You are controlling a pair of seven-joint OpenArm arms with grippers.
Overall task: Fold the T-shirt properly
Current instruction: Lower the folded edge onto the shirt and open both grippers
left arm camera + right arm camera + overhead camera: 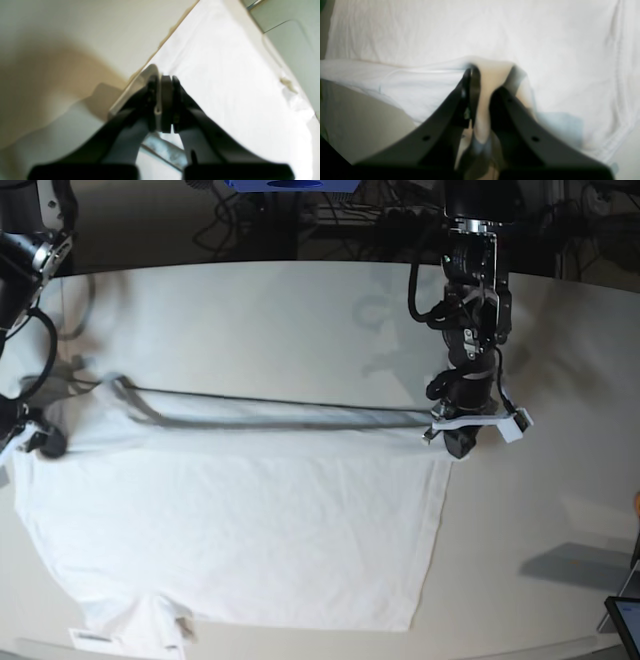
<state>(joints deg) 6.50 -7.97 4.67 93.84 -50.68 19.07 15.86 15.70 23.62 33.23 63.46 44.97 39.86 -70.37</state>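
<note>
Risk: hem slipping during the fold
Both hands, left hand (462, 438) at 3 o'clock and right hand (40, 442) at 9 o'clock, are clamped on the T-shirt (240, 530) hem, stretched taut above the table (250, 310); uneven travel could pull it free

The T-shirt (240, 530) lies spread on the worktop (300, 310), filling its near half. Its far edge is lifted taut between two arms: the left gripper (458, 438) at the base view's right corner, the right gripper (40, 442) at the left corner. One sleeve lies at the near-left.
</note>
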